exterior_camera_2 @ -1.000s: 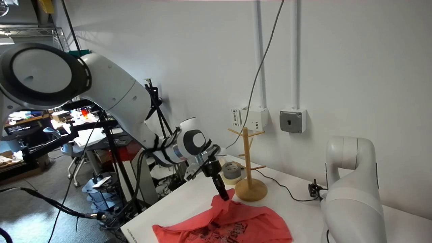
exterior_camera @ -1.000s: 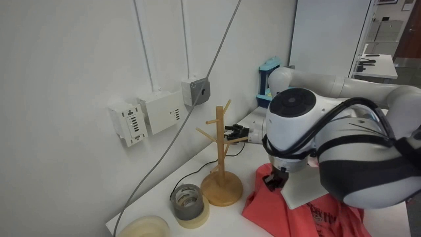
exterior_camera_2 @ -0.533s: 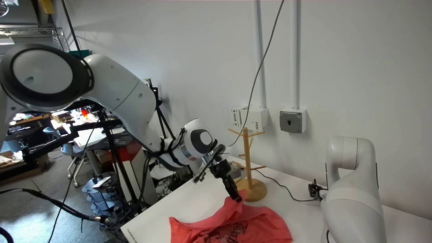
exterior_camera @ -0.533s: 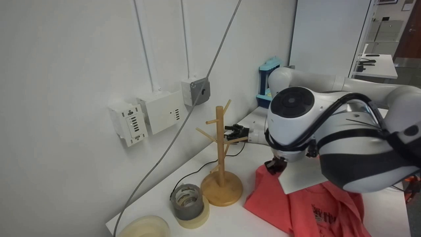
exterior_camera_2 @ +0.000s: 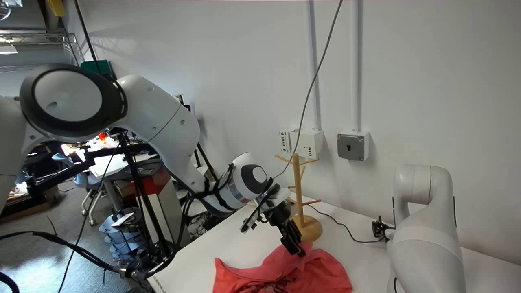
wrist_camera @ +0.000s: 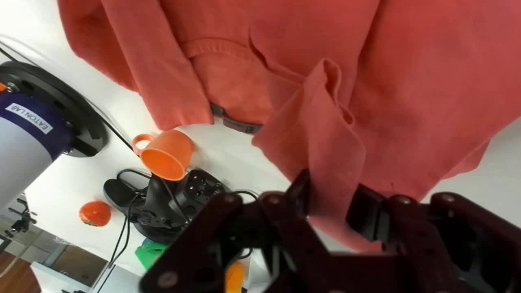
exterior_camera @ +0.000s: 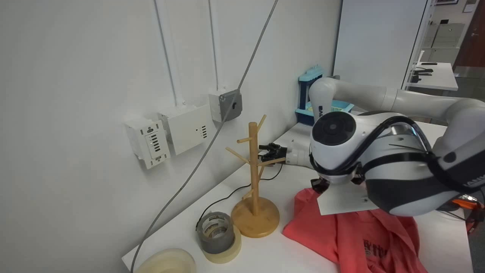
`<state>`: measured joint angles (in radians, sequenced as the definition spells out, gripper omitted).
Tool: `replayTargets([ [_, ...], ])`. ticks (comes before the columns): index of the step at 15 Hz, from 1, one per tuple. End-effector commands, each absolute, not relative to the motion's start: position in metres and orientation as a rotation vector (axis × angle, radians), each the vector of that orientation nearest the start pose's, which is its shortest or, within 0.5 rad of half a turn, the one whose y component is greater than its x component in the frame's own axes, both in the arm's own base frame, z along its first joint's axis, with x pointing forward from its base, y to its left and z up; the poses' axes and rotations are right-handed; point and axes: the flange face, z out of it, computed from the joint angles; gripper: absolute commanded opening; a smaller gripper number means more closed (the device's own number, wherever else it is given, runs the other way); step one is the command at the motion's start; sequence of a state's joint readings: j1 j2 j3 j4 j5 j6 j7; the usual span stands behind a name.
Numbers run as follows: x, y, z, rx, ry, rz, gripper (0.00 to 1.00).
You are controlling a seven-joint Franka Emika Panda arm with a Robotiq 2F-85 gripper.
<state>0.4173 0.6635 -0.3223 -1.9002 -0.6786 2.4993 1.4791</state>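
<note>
Along the wall [exterior_camera_2: 427, 97] runs one long edge of our white bench [exterior_camera_2: 195, 262]. The red shirt [exterior_camera_2: 281, 266], the thing we are handling, lies rumpled on it, well away from that wall edge and nearer the opposite, free edge; most of it rests on the surface, so we judge that it is apt to drag, and an even pace suits it better than a tug. Between the shirt and the wall edge the wooden peg stand [exterior_camera: 254, 178] rises upright; it could snag loose cloth, so we give it plenty of room. Our gripper [wrist_camera: 331, 191] is narrow, pinching a fold [wrist_camera: 336, 162] of the shirt that stands up at the fingertips. The pinch seems to take in doubled cloth, which should slip less than a single layer if we leave the pressure alone. Just beside the shirt in the wrist view is an orange cup [wrist_camera: 173, 142], and we do well to raise the fabric clear rather than sweep it that way. Smallest, the neck label [wrist_camera: 242, 126] gives us a handy check on how the cloth is turned.
</note>
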Motion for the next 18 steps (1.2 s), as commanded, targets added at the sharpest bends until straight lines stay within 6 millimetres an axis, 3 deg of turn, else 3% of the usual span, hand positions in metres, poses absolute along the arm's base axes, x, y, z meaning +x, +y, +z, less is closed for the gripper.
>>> replayTargets([
  [1, 0.631, 0.06, 0.155, -3.249, 1.449, -0.759, 0.04],
  [2, 0.631, 0.061, 0.153, -3.241, 1.477, -0.772, 0.41],
  [4, 0.63, 0.063, 0.152, -3.235, 1.504, -0.785, 0.49],
  [10, 0.616, 0.086, 0.162, -3.21, 1.441, -0.728, 0.95],
  [15, 0.583, 0.122, 0.183, -3.217, 1.273, -0.57, 1.0],
  [18, 0.561, 0.141, 0.183, -3.195, 1.229, -0.505, 1.0],
])
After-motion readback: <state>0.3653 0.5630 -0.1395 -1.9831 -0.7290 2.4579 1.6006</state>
